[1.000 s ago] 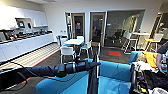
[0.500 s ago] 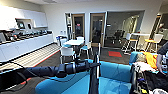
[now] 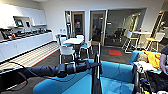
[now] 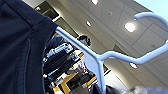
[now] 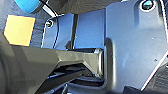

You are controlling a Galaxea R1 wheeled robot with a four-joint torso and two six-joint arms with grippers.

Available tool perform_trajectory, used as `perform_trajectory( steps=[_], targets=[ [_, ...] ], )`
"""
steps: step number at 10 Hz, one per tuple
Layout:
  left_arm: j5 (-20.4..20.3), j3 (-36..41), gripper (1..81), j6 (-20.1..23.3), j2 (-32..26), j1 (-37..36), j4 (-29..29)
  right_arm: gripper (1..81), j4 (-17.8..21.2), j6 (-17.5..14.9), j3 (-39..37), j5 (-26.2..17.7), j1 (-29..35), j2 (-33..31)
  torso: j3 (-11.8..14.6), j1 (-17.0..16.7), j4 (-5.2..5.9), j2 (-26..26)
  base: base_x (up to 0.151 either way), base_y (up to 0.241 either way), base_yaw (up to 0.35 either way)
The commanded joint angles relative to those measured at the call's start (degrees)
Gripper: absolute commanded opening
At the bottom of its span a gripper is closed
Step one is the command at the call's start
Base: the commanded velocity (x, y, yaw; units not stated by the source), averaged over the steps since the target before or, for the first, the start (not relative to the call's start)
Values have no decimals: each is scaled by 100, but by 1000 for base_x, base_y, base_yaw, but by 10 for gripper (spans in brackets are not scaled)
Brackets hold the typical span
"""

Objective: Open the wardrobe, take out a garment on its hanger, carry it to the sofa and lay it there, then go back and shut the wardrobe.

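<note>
The bright blue sofa (image 3: 117, 72) spreads across the lower head view, right in front of me. My left arm reaches in from the left, and its gripper (image 3: 96, 65) is above the sofa's back. The black garment (image 3: 96, 83) hangs from it as a narrow dark strip over the seat. In the left wrist view the thin white hanger (image 4: 100, 60) with its curved hook shows close up, with the dark fabric of the garment (image 4: 20, 50) draped over one shoulder of it. The right wrist view shows the robot's own dark plate and bar.
A white table with white chairs (image 3: 73, 41) stands beyond the sofa. A kitchen counter (image 3: 25, 42) runs along the left wall. A person (image 3: 163, 60) is at the right edge beside orange cloth (image 3: 153, 58) on the sofa's far end. A high table with stools (image 3: 142, 33) stands at the back right.
The whole head view has shifted only slightly. The left arm keeps the garment hanging over the sofa in much the same pose.
</note>
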Motion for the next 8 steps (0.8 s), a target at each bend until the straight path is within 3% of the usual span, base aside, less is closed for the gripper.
perform_trajectory(
  steps=[1,6,7,8],
  targets=[
    [-238,5,10,61,154,-969,98,811,-80,-18,43,-303,135,12,-523,0,0,0,0,0,0],
    [-317,-364,10,52,611,-1144,46,811,-71,-18,-1,-303,135,21,-1473,0,0,2,0,0,0],
    [-352,-549,10,44,655,-1285,10,811,-80,-18,-1,-303,152,21,-1138,0,0,5,0,0,0],
    [-404,-812,10,26,682,-1373,1,811,-80,-18,-1,-303,161,30,-1283,2,0,5,0,0,0]
  ],
)
